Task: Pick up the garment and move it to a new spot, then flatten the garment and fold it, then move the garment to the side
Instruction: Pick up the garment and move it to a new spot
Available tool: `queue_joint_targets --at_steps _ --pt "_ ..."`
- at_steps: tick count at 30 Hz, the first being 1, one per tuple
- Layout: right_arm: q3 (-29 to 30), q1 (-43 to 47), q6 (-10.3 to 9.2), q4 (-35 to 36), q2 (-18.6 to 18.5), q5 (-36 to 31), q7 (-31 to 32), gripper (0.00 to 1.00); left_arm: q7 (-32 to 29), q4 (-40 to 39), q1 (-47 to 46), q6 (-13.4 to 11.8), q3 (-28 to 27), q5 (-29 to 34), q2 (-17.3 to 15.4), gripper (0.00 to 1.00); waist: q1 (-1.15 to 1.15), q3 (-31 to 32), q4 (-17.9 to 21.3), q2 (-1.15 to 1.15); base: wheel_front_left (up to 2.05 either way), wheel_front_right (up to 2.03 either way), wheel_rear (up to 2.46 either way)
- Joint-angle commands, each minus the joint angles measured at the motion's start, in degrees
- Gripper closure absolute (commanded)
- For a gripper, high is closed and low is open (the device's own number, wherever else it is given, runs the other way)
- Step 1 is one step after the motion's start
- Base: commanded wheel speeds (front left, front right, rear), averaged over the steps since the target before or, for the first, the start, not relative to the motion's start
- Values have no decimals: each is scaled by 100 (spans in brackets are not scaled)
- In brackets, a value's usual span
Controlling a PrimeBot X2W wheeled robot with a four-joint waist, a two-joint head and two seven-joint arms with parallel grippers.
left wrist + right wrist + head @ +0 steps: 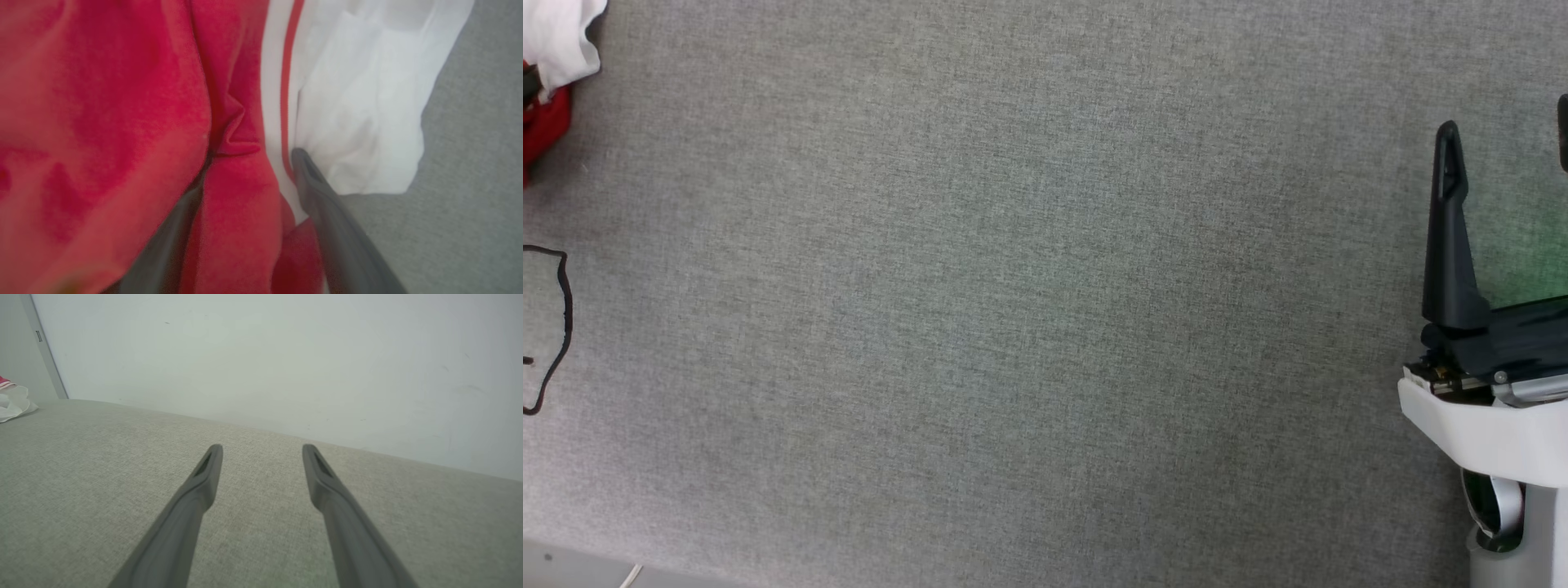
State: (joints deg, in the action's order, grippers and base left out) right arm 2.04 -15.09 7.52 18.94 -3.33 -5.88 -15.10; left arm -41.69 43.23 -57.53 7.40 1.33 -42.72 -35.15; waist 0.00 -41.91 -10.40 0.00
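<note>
Jaws of the left gripper (251, 163) are standing wide apart, straddling a raised ridge of the red soft-fabric T-shirt with white short sleeves (102, 122). One dark finger (327, 212) is lying against the red-striped white seam, and the other is sitting half under a red fold. Nothing is being pinched yet, so it is probably lining up for another grip. That T-shirt is lying bunched at the far left edge of the grey woven-fabric surface (1045, 327). The right gripper (261, 451) is hovering over bare cloth, jaws equally wide and empty, well apart from the T-shirt, likely waiting to help flatten it.
</note>
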Motion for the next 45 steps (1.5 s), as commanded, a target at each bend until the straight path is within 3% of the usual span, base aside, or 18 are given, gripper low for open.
queue_joint_targets --at_steps 1,2,11,20,26,31,45 --pt "-13 -76 -6 6 -18 34 -10 0 -203 276 565 -4 250 23 298 56 0 3 11 0 0 0 0" --pt "-16 -78 -6 0 -16 41 -10 0 -173 286 583 -4 299 2 286 100 0 13 18 0 0 0 0" --pt "-65 63 -6 -132 17 135 -10 0 466 -217 53 -4 729 153 -251 100 0 494 -6 0 0 0 0" --pt "-87 220 -6 -365 49 373 -10 0 705 -1350 -171 -4 1807 -41 -588 100 0 1306 76 0 0 0 0" --pt "24 328 -6 -463 52 605 -10 0 697 -2133 -320 -4 2673 -66 -612 100 0 1654 255 0 0 0 0" --pt "89 355 -6 -537 53 775 -10 0 693 -2713 -481 -3 3346 -20 -422 100 0 1836 492 0 0 0 0" --pt "297 243 -6 -665 52 1216 -11 0 705 -3411 -1247 -3 5499 -31 816 100 0 1972 1426 0 0 0 0"
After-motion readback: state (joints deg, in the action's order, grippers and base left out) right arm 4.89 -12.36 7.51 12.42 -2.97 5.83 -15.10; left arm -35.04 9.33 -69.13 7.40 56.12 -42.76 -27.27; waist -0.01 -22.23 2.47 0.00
